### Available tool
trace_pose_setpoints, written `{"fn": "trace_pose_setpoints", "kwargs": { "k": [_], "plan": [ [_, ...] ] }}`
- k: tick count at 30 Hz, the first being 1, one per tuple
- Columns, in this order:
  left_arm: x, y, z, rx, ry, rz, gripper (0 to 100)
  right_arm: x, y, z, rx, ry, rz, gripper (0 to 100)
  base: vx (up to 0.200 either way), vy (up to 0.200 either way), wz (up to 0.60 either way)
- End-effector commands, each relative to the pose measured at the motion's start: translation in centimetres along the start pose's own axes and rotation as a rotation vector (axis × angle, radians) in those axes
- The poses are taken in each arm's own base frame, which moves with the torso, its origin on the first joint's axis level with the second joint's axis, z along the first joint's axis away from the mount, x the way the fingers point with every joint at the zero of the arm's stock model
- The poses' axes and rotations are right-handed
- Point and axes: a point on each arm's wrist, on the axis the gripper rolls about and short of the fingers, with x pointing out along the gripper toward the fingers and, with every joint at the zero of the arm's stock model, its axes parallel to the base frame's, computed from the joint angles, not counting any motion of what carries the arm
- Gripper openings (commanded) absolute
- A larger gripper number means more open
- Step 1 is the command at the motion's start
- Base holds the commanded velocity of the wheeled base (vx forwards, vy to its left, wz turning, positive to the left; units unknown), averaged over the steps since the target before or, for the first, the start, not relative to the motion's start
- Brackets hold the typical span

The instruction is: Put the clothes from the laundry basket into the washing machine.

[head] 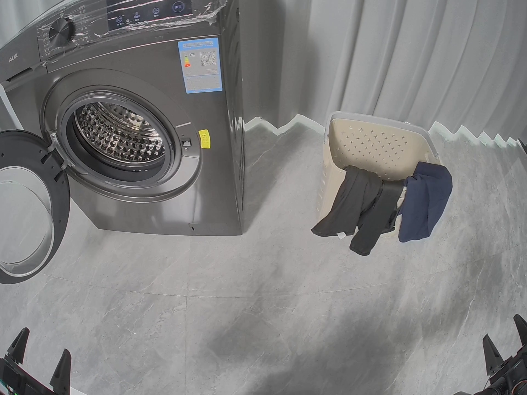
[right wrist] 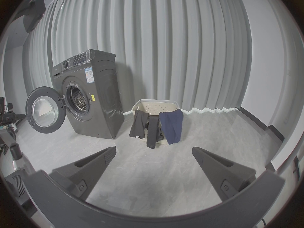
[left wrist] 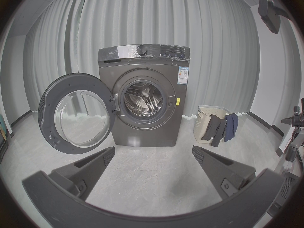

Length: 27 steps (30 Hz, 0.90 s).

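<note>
Clothes [head: 362, 204] drape over laundry basket [head: 379, 138] rim near open washing machine [head: 215, 160].

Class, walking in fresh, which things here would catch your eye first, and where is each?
The grey washing machine stands at left, its round door swung wide open, showing the steel drum. Right of it, a cream laundry basket sits by the curtain, with a black garment and a navy garment draped over its front rim.

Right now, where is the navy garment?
Head view, right side: the navy garment hangs over the rim of the laundry basket, beside the black clothes.
</note>
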Motion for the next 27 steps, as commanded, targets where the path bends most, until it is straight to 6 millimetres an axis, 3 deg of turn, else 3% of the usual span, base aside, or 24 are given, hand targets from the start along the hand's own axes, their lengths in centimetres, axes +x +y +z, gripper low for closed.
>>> {"fn": "trace_pose_setpoints", "kwargs": {
  "k": [1, 7, 19, 27],
  "plan": [
    [-0.02, 0.01, -0.49, 0.001, -0.002, -0.001, 100, -0.05, 0.0, -0.02, 0.0, -0.007, 0.001, 100, 0.0, -0.2, 0.0],
    [-0.02, 0.01, -0.49, 0.001, -0.002, -0.001, 100, -0.05, 0.0, -0.02, 0.0, -0.007, 0.001, 100, 0.0, -0.2, 0.0],
    [-0.02, 0.01, -0.49, -0.001, -0.002, -0.001, 100, -0.05, 0.0, -0.02, 0.0, -0.007, 0.001, 100, 0.0, 0.0, 0.0],
    [-0.02, 0.01, -0.49, -0.002, -0.002, -0.001, 100, -0.05, 0.0, -0.02, 0.0, -0.007, 0.001, 100, 0.2, 0.0, 0.0]
  ]
}}
